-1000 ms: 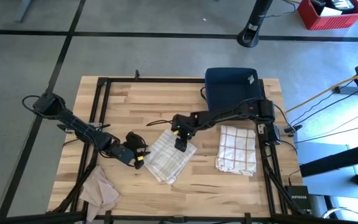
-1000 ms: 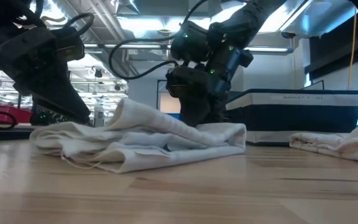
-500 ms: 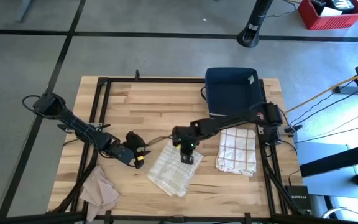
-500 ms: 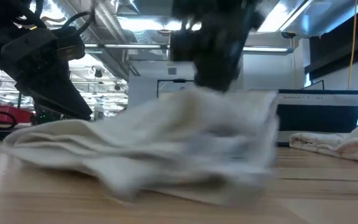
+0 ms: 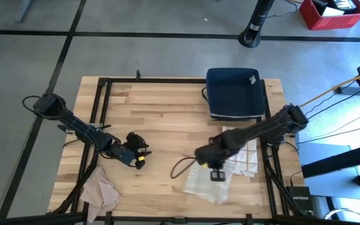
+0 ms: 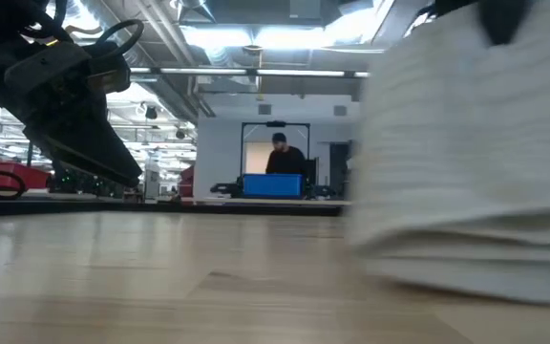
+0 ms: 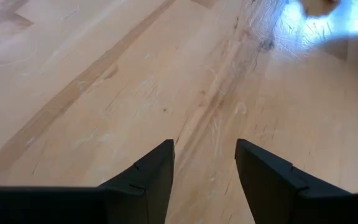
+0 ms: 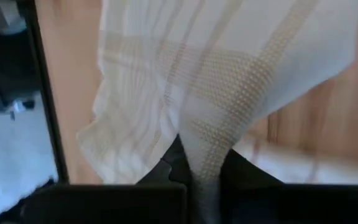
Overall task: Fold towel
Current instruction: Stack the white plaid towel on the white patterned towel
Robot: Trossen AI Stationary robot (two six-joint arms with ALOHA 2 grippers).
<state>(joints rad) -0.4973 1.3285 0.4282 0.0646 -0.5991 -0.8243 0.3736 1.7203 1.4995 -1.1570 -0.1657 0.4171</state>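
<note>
Gripping a fold of the checked towel [image 5: 210,185], the right tool [image 5: 217,175] has its jaws pinched narrow on the cloth, as the right wrist view shows, fabric bunched between the dark fingers [image 8: 166,168]. The towel hangs and trails onto the wooden worktop [image 5: 161,112] just beside a second, folded checked towel [image 5: 242,147], which lies below the dark blue basket [image 5: 233,92]. The left tool [image 5: 136,153] waits well apart from that basket, its fingers [image 7: 151,177] partly open over bare wood. A crumpled tan cloth [image 5: 100,190] lies at the worktop's corner, farthest from the basket.
</note>
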